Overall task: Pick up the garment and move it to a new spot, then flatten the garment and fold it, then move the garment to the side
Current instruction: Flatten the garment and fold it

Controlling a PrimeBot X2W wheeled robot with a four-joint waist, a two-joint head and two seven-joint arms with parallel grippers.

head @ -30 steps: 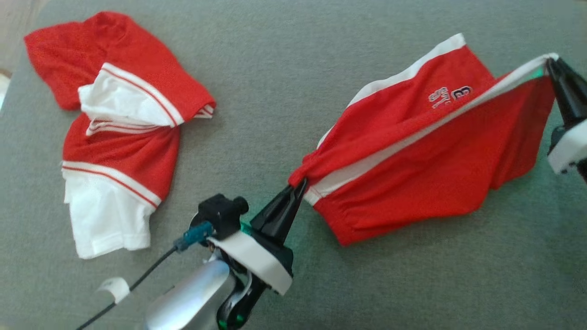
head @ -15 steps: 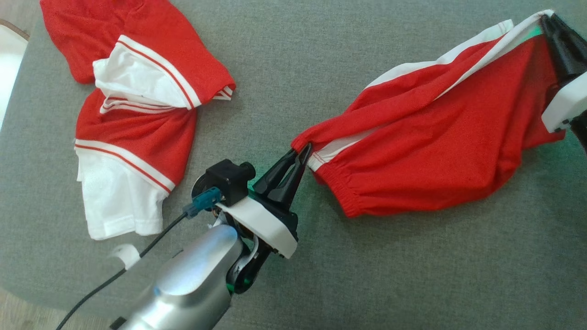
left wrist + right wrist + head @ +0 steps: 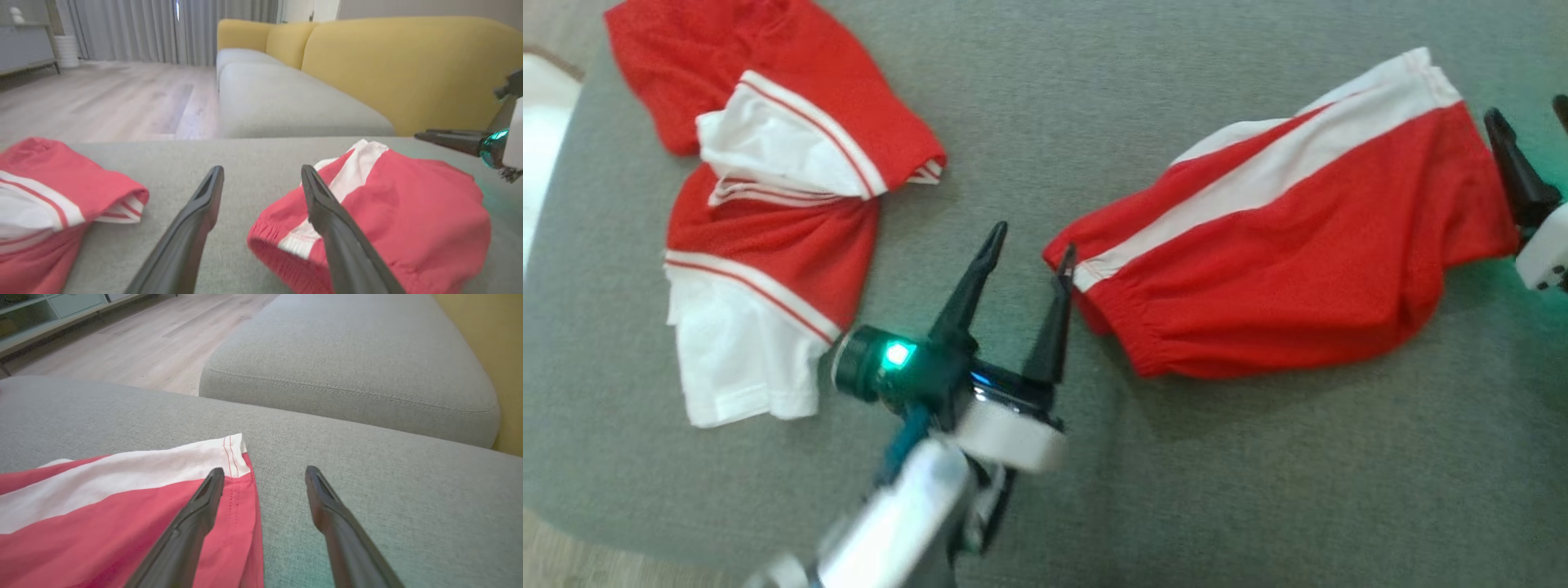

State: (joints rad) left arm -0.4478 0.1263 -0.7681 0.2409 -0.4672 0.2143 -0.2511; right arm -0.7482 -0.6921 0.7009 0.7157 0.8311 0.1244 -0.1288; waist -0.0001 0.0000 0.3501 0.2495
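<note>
On grey sofa cushion (image 3: 1045, 98), right of centre in my head view: one pair of red shorts (image 3: 1298, 245), white side stripe, lying spread out. Elastic waistband toward left gripper (image 3: 1031, 245), hem toward right gripper (image 3: 1525, 113). Left gripper spread wide, holding nothing, one tip just beside waistband corner. Right gripper spread too, empty, one tip over hem edge in its wrist view. I count two garments: second one, crumpled red-and-white garment (image 3: 768, 204), well apart to left. Yellow backrest (image 3: 408, 61) behind, wood floor (image 3: 102, 94) beyond.
</note>
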